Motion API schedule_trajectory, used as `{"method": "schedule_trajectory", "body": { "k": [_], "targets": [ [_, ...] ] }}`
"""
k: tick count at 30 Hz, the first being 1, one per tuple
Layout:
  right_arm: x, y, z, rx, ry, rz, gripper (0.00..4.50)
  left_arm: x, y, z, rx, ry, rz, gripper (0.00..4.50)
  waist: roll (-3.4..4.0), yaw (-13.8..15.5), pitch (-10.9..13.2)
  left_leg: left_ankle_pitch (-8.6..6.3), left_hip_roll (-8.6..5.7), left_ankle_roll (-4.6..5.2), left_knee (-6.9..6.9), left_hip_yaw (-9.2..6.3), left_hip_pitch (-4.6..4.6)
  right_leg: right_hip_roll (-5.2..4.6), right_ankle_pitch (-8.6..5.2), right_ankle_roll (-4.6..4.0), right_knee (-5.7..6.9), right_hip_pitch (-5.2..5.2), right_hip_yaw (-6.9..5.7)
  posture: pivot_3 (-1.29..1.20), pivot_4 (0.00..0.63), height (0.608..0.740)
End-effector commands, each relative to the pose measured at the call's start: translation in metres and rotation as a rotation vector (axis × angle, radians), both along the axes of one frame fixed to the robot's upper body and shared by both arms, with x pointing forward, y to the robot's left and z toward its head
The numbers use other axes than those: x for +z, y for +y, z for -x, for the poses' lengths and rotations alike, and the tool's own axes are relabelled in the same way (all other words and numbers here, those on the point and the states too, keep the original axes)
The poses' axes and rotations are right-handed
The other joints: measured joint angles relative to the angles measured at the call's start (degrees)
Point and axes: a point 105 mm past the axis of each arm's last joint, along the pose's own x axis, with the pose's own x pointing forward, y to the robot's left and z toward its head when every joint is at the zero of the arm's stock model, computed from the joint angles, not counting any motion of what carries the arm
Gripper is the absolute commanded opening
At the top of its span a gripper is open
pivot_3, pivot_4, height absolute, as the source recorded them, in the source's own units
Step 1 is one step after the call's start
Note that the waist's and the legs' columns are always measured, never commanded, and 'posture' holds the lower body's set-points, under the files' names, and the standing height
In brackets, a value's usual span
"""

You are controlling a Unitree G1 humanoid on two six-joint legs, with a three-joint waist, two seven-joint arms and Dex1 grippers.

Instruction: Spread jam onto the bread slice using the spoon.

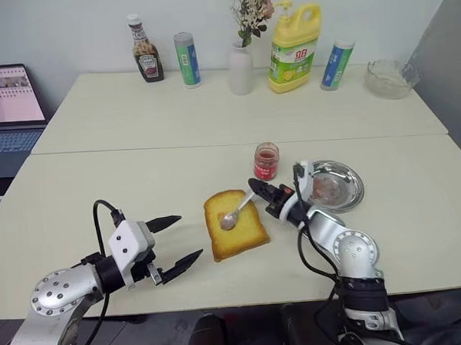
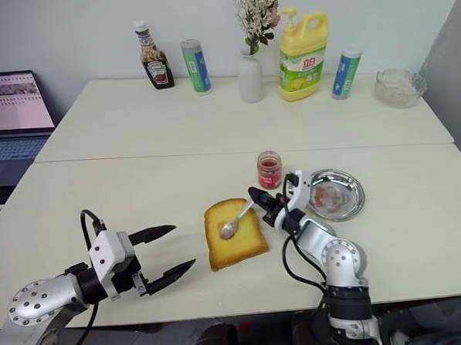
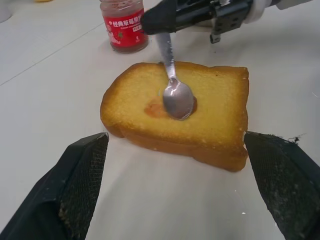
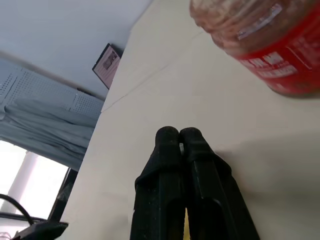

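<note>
The bread slice (image 1: 235,223) lies flat near the table's front edge, a small reddish smear of jam (image 3: 156,109) at its middle. On that smear rests the bowl of the spoon (image 3: 177,98), and my right gripper (image 1: 258,189) is shut on its handle just right of the slice. The open jam jar (image 1: 266,161), red-labelled, stands a little behind the slice. My left gripper (image 1: 180,239) hovers open to the left of the bread, apart from it, with nothing between its fingers (image 3: 75,190).
A round steel dish (image 1: 353,183) smeared with red sits right of my right arm. Along the back stand a ketchup bottle (image 1: 146,60), two tubes, a white vase (image 1: 240,68), a yellow detergent bottle (image 1: 294,45) and a glass bowl (image 1: 390,79). A laptop (image 1: 9,107) sits at far left.
</note>
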Motion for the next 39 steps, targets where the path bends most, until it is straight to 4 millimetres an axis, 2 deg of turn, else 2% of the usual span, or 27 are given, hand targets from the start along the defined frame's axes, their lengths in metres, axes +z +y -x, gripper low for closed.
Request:
{"method": "schedule_trajectory", "body": {
  "k": [1, 5, 9, 16, 19, 23, 26, 31, 36, 39],
  "targets": [
    [0.011, -0.006, 0.005, 0.004, -0.01, -0.027, 0.03, 0.007, -0.002, 0.004, -0.029, -0.023, -0.009, 4.5, 0.0, -0.1, 0.0, 0.0, 0.0, 0.0, 0.0, 0.0, 0.01, 0.0, 0.0, 0.0, 0.01, 0.0, 0.0, 0.0, 0.15, 0.74],
    [0.012, -0.008, 0.004, -0.01, 0.023, -0.065, 0.03, 0.007, 0.001, 0.005, -0.026, -0.02, -0.017, 4.5, 0.0, -0.2, 0.0, 0.0, 0.03, 0.0, 0.0, -0.01, 0.04, 0.05, 0.0, 0.0, 0.03, 0.0, 0.0, 0.0, 0.15, 0.74],
    [0.011, -0.007, -0.012, -0.103, 0.075, -0.122, 0.03, 0.007, 0.0, 0.004, -0.028, -0.024, -0.016, 4.5, 0.01, -0.2, 0.0, 0.0, 0.03, 0.0, 0.0, 0.01, 0.04, 0.06, 0.0, 0.0, 0.02, 0.0, 0.01, 0.0, 0.15, 0.74],
    [0.014, 0.008, -0.026, -0.152, 0.113, -0.163, 0.03, 0.007, -0.002, 0.003, -0.04, -0.025, -0.011, 4.5, 0.0, -0.2, 0.0, 0.0, 0.02, 0.0, -0.02, 0.01, 0.01, 0.05, 0.0, 0.0, -0.02, -0.01, 0.01, 0.0, 0.15, 0.74],
    [0.014, 0.015, -0.024, -0.124, 0.119, -0.159, 0.03, 0.006, -0.003, 0.003, -0.043, -0.024, -0.01, 4.5, 0.0, -0.2, 0.0, 0.0, 0.03, 0.0, -0.02, 0.03, 0.02, 0.04, 0.0, 0.0, -0.01, -0.01, 0.03, 0.0, 0.15, 0.74],
    [0.015, 0.023, -0.008, -0.002, 0.089, -0.13, 0.03, 0.005, -0.004, 0.004, -0.049, -0.022, -0.006, 4.5, 0.01, -0.2, 0.0, 0.0, 0.05, 0.0, -0.02, 0.03, 0.03, 0.05, 0.0, -0.01, 0.01, -0.01, 0.02, 0.0, 0.15, 0.74],
    [0.017, 0.016, 0.004, 0.06, 0.059, -0.11, 0.03, 0.004, -0.004, 0.006, -0.051, -0.02, -0.006, 4.5, 0.0, -0.2, 0.0, 0.0, 0.06, 0.0, -0.04, 0.01, 0.02, 0.06, 0.0, -0.01, 0.0, -0.02, 0.01, 0.0, 0.15, 0.74],
    [0.018, 0.003, 0.012, 0.087, 0.029, -0.081, 0.03, 0.003, -0.003, 0.007, -0.053, -0.018, -0.006, 4.5, 0.0, -0.1, 0.0, 0.0, 0.02, 0.01, -0.01, 0.03, -0.02, 0.02, 0.0, 0.0, -0.03, -0.02, 0.02, 0.0, 0.15, 0.74],
    [0.028, -0.001, 0.005, 0.041, -0.043, -0.079, 0.03, 0.002, -0.002, 0.009, -0.055, -0.016, -0.01, 4.5, 0.0, -0.2, 0.0, 0.0, 0.09, 0.01, -0.02, 0.03, 0.03, 0.13, 0.0, 0.0, -0.01, -0.02, 0.04, 0.0, 0.15, 0.74],
    [0.041, 0.009, -0.007, -0.001, -0.141, -0.067, 0.03, 0.002, -0.003, 0.008, -0.06, -0.02, -0.013, 4.5, 0.01, -0.3, 0.0, 0.0, 0.13, 0.01, -0.03, 0.02, 0.04, 0.17, 0.0, -0.01, -0.01, -0.03, 0.04, 0.0, 0.15, 0.74]
  ]
}}
